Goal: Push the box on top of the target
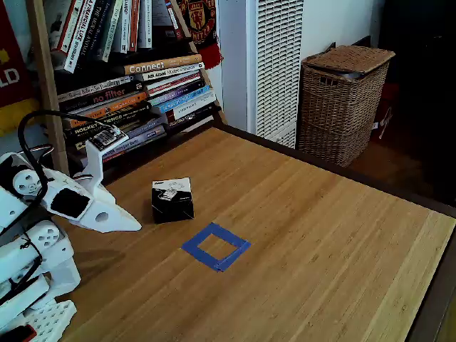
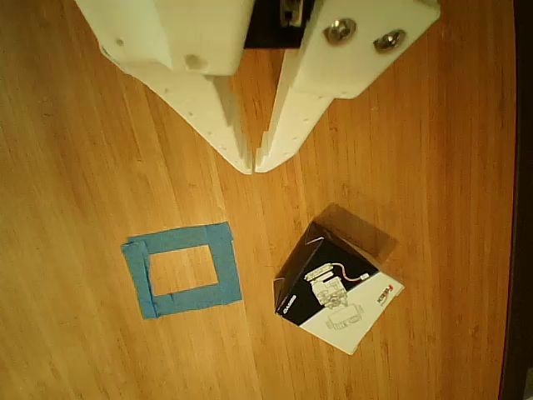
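The box (image 1: pixel 172 199), black with a white printed top, sits on the wooden table just up and left of the target (image 1: pixel 216 246), a hollow square of blue tape; a strip of bare wood separates them. My white gripper (image 1: pixel 135 226) hovers left of the box, its tip pointing right, apart from the box. In the other view the gripper (image 2: pixel 253 166) comes in from the top with its fingertips touching, shut on nothing. Below it lie the target (image 2: pixel 182 268) at the left and the box (image 2: pixel 337 292) at the right, turned at an angle.
The table (image 1: pixel 320 242) stretches right and forward, with its dark edge at the right. Behind it stand a bookshelf (image 1: pixel 135 78) full of books, a white heater (image 1: pixel 274 64) and a wicker basket (image 1: pixel 342 100). The arm's base (image 1: pixel 32 285) fills the lower left.
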